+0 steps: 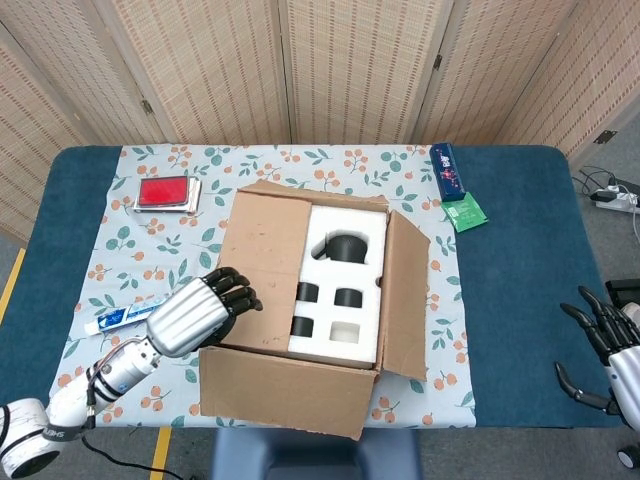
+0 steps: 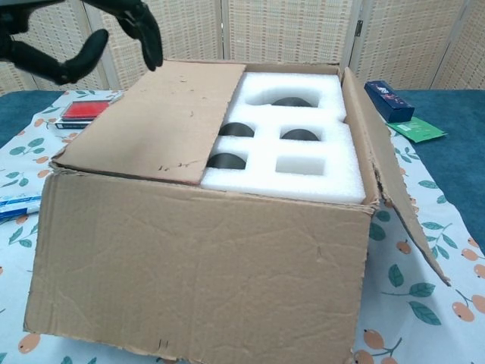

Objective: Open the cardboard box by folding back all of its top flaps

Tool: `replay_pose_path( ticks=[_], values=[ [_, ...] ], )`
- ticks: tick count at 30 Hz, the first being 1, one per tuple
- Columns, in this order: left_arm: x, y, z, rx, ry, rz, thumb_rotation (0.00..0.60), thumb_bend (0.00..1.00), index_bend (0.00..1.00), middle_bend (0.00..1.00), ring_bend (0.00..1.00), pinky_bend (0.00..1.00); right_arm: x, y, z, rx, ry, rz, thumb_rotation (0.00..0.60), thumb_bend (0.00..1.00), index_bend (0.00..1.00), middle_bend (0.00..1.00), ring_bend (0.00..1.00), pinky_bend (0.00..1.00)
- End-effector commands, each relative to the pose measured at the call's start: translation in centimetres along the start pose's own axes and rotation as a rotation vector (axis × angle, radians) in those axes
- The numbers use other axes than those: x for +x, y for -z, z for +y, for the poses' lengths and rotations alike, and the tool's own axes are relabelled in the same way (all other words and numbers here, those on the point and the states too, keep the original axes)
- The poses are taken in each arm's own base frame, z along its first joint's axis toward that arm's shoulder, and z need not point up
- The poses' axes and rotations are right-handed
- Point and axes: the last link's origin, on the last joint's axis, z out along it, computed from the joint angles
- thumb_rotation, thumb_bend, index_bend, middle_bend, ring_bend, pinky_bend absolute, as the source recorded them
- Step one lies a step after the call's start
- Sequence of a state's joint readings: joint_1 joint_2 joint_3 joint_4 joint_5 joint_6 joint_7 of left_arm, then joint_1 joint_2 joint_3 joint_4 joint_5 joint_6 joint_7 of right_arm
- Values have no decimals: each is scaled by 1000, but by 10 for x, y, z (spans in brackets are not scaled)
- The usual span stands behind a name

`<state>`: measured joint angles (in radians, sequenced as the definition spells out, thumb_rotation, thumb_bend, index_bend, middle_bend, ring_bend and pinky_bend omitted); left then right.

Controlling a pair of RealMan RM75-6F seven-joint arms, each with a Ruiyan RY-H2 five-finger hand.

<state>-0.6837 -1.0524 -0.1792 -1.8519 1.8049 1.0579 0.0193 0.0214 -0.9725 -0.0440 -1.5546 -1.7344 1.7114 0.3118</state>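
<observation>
One flap remains lying flat: the left flap (image 1: 262, 270) covers the left half of the cardboard box (image 1: 300, 385), which sits in the middle of the flowered cloth (image 1: 180, 225). The right flap (image 1: 406, 295) already hangs outward and down over the box's right wall, baring the white foam insert (image 1: 345, 255) with its dark pieces. I judge the left flap is the step in hand, so I hold my left hand (image 1: 205, 308) above the box's left edge, fingers curled and holding nothing, placed to get under the flap's free edge and swing it outward. My right hand (image 1: 612, 350) waits well to the right of the box, off the cloth, fingers apart and empty, since its side looks done. A toothpaste tube (image 1: 128, 315) lies left of the box, near my forearm
</observation>
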Motion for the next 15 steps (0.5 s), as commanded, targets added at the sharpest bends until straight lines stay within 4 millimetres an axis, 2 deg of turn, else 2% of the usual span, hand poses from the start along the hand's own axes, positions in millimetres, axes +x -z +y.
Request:
replay_pose_path(
  ticks=[1, 5, 10, 15],
  values=[
    [-2, -23, 4, -46, 10, -17, 600, 854, 421, 430, 301, 293, 0, 1, 5, -20, 7, -11, 253, 498, 112, 0, 92, 124],
    [-16, -49, 15, -115, 29, -67, 600, 849, 419, 443, 295, 287, -2, 6, 8, -43, 3, -29, 253, 498, 112, 0, 91, 124],
    [-32, -79, 20, -155, 51, -89, 600, 845, 419, 443, 285, 280, 6, 15, 13, -61, 3, -7, 254, 498, 112, 0, 89, 124],
    [-41, -97, 21, -176, 51, -83, 600, 844, 411, 443, 281, 277, 10, 21, 19, -85, -2, 1, 255, 498, 112, 0, 89, 124]
  ],
)
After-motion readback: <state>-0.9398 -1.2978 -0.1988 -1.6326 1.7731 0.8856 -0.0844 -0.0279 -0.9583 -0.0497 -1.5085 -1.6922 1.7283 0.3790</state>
